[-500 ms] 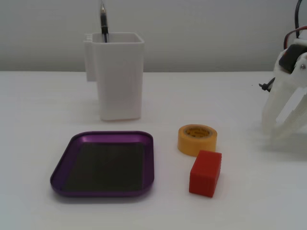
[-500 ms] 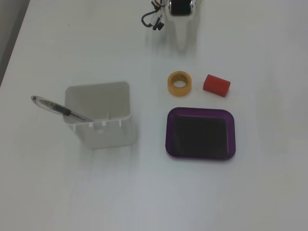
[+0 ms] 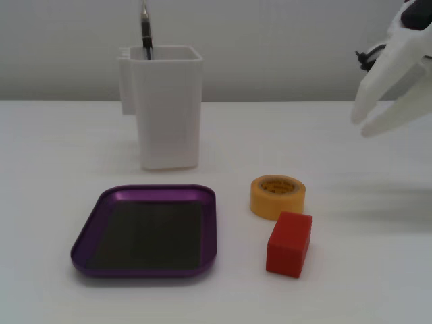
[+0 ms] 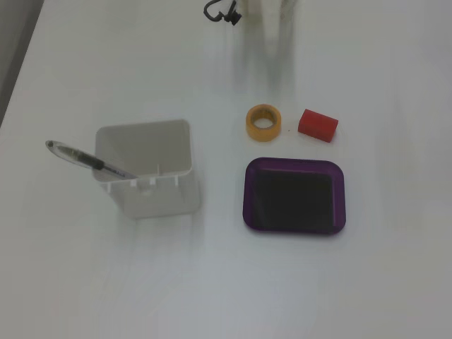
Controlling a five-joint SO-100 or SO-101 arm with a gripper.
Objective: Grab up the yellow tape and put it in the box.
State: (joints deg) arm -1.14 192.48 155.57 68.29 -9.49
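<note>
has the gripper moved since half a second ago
Yes. In a fixed view the gripper has risen: its fingertips now sit level with the white container, well above the yellow tape, which stayed put.

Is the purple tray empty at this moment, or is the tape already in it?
Empty. The box shows only its bare dark floor in both fixed views; the yellow tape lies flat on the table outside it, beside the red block.

The red block point(image 3: 289, 244) sits just beside the yellow tape point(image 3: 277, 196); bare table point(image 3: 364, 223) lies on its other sides.
</note>
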